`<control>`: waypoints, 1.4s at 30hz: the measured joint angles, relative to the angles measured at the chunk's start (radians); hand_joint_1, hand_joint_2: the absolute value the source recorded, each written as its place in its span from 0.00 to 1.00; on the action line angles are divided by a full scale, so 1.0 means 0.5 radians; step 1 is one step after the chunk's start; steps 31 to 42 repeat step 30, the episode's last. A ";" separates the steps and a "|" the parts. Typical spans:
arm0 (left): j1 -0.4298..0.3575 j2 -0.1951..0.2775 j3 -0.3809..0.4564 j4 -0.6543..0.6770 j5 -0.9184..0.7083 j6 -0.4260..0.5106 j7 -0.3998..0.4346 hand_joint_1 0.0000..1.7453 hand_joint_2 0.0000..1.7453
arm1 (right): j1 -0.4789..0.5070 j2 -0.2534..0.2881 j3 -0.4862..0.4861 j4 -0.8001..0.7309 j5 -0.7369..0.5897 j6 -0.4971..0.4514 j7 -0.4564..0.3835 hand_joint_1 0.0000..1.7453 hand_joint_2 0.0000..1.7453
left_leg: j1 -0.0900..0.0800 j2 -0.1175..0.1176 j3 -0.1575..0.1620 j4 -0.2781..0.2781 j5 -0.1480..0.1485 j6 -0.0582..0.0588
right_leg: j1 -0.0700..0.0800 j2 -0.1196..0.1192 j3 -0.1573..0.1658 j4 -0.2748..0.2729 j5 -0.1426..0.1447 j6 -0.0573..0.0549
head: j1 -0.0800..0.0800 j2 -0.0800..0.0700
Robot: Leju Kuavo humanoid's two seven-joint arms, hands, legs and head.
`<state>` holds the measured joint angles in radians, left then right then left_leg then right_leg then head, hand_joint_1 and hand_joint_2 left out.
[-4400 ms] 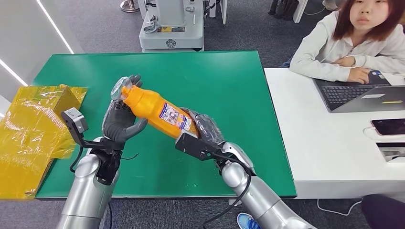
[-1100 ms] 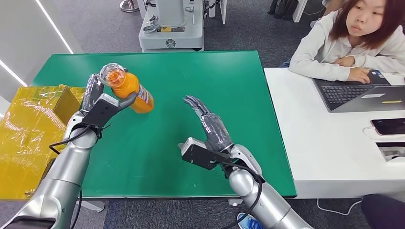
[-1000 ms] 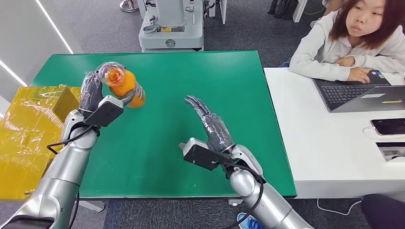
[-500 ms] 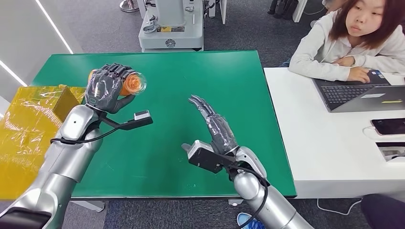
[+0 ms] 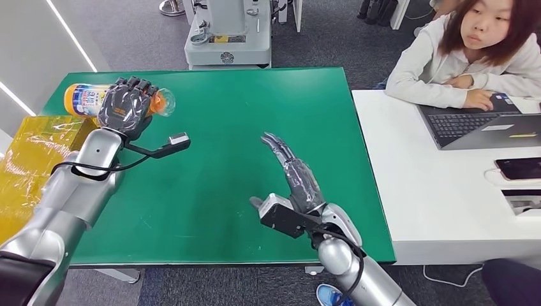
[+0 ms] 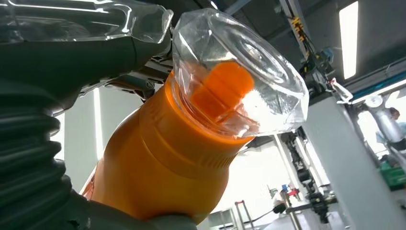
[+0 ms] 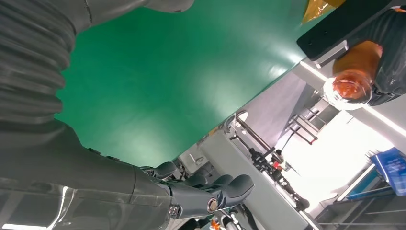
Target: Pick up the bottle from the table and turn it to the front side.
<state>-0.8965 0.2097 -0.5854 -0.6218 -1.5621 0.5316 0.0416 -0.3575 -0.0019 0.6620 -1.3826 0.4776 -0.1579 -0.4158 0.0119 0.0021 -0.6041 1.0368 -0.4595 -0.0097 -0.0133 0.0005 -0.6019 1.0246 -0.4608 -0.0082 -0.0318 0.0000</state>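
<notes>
Spanning most of the head view, green table [image 5: 255,127], with white desk [image 5: 440,191] just beside on the robot's right. Seated behind that desk, person in pale hoodie [image 5: 459,60], forearms resting by open laptop [image 5: 485,127]; near the desk's edge, phone [image 5: 518,169]. Off the table's far edge, grey machine base [image 5: 228,35] on the floor. At the table's left corner, crumpled yellow plastic wrapping [image 5: 32,166]. Raised over the far left part of the table, left hand [image 5: 124,107], fingers wrapped round orange bottle [image 5: 86,99], gripping it near the neck. Lying roughly level in that grip, bottle with labelled body pointing away to the robot's left and clear capped end [image 5: 163,102] pointing toward the table's middle; in the left wrist view, clear cap [image 6: 239,86] over an orange inner top, thick thumb [image 6: 72,52] pressed along the shoulder. Hovering over the near middle of the table, right hand [image 5: 296,175], fingers straight and spread, holding nothing, well apart from the bottle. Seen from the right wrist view, dark fingertips [image 7: 225,191] extended beyond the table's edge.
</notes>
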 joint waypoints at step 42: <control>-0.201 0.350 0.007 0.514 0.006 -0.477 0.320 1.00 1.00 | 0.211 -0.021 -0.132 -0.123 0.085 -0.002 0.019 0.00 1.00 | 0.001 0.006 -0.001 -0.001 0.001 -0.001 | 0.001 0.005 -0.002 0.001 0.003 -0.004 | 0.000 0.000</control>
